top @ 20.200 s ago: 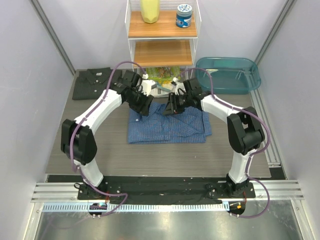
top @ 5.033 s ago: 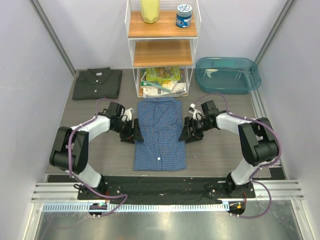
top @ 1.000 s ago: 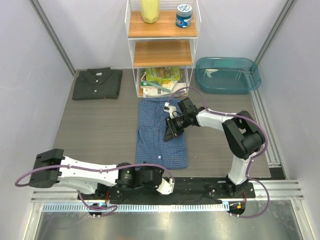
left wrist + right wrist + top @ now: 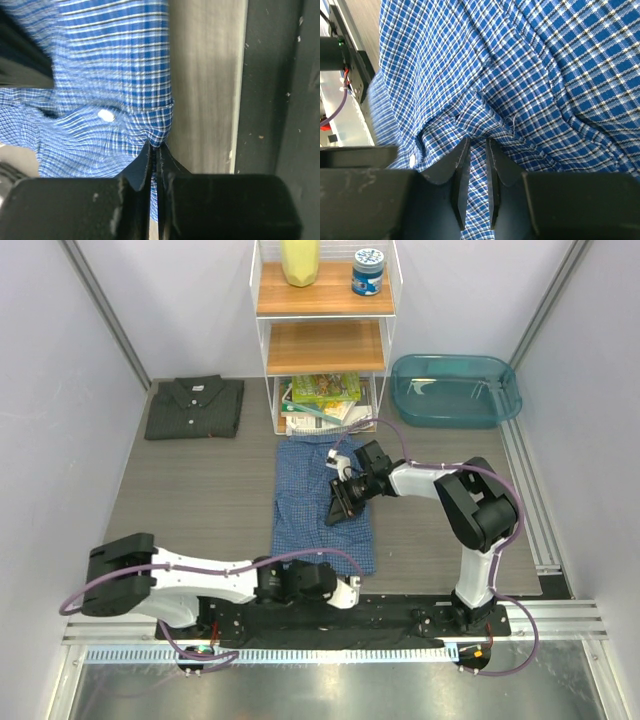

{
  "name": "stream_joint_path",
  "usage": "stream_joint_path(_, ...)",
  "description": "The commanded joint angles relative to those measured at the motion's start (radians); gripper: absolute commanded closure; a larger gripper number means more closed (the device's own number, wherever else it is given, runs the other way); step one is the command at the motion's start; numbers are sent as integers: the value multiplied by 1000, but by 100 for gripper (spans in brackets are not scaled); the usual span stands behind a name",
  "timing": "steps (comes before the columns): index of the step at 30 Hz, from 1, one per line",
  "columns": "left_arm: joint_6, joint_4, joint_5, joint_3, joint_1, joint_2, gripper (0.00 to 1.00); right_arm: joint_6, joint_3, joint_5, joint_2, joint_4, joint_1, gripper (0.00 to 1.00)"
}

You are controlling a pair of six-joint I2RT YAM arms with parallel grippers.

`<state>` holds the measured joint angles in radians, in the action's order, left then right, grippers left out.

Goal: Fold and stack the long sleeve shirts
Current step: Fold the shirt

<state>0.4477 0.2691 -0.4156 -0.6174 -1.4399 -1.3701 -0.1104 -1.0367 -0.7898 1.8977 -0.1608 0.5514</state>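
Two shirts lie on the grey worktop (image 4: 200, 500). The blue shirt (image 4: 300, 540) is spread lengthwise at the centre, collar toward 12 o'clock and hem toward 6 o'clock, folded into a narrow panel with creases across its middle. The grey shirt (image 4: 194, 408) is folded into a neat rectangle at the far 10 o'clock corner, collar up, well apart from the blue one.

The left arm lies low along the near edge, reaching from 8 o'clock toward the centre. The left claw (image 4: 155, 146) is at the 7 o'clock part of the blue shirt's hem. Its fingers are pressed together, and in the wrist view the checked cloth puckers into their tips, so it is pinching the hem. A white button shows just beyond the pinch, and bare worktop and a black base plate (image 4: 400, 610) run beside it.

The right arm bends in from 4 o'clock. The right claw (image 4: 476, 141) is on the middle of the blue shirt, toward its 3 o'clock side. Its fingers stand close together with a small gap between them and the checked cloth lying beneath, not caught.

At 12 o'clock stands a white shelf rack (image 4: 325, 345) with wooden boards and magazines (image 4: 322, 400) at its foot, just beyond the blue shirt's collar. A teal tub (image 4: 450, 420) sits at 2 o'clock.
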Motion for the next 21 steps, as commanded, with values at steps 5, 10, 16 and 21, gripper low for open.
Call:
stream_joint_path(5,-107,321,307,-199,42,118,100,54,-14,-5,-72,-107,30,74)
stream_joint_path(10,-125,479,533,-303,42,149,100,106,-144,-11,-126,-232,21,69)
stream_joint_path(16,-144,640,767,-430,56,180,100,222,-295,23,-121,-368,-1,66)
stream_joint_path(21,-87,734,925,-541,211,137,100,264,-365,46,-25,-368,-4,67)
